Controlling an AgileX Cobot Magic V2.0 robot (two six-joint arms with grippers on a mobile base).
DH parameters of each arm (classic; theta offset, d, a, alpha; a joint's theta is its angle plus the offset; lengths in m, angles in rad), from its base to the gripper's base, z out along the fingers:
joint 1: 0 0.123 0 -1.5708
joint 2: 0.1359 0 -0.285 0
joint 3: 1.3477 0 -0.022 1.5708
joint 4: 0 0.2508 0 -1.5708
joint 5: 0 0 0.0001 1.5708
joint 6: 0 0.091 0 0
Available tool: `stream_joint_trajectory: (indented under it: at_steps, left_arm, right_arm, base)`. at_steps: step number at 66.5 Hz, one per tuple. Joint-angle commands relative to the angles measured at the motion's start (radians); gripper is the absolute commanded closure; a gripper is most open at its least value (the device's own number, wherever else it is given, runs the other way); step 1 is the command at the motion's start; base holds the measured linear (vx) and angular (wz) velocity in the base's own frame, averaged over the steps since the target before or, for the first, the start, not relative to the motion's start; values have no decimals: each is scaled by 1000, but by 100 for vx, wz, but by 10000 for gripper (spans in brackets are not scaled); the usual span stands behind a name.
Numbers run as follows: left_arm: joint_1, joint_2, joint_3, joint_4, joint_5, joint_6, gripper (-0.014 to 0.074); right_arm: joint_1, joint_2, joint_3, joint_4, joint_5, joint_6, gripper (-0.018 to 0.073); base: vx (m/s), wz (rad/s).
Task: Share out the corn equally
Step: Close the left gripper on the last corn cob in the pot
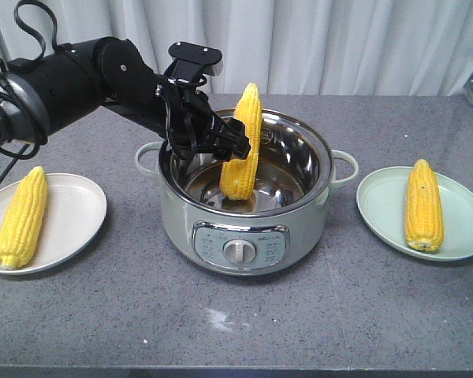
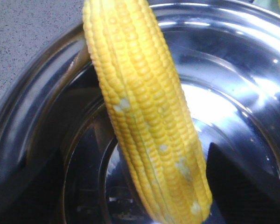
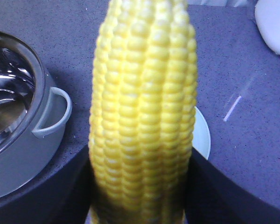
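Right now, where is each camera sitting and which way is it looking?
Front view: above the table's near edge, facing across it; shows the left arm and left gripper with the held cob over the pot.
Left wrist: on that arm, looking down the held cob into the pot; its fingers show.
Right wrist: low, facing the plated cob; right fingers flank it.
Shared: front and left wrist both see the held cob.

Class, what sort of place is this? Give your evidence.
Probably a robotics lab staged as a kitchen: a robot pincer holds corn in an electric pot, on a grey table before plain curtains.
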Motion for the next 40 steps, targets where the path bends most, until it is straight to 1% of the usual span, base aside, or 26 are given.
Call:
stream_joint_trajectory:
  at_steps: [1, 15, 25, 40]
  left_arm:
    - [-11, -38, -33, -35, -80, -4, 11]
    - [-22, -5, -33, -38, -105, -4, 11]
    - [-23, 20, -33, -77, -118, -4, 11]
    - [-23, 45, -33, -85, -130, -4, 11]
  right_arm:
    - [-7, -15, -27, -11, -65, -8, 356]
    - [-7, -15, -27, -11, -63, -8, 356]
    - [-7, -15, -27, -11, -64, -8, 356]
    - [-7, -15, -27, -11, -64, -8, 356]
  base:
    - [0, 0]
    - [0, 0]
    - [0, 0]
    - [0, 0]
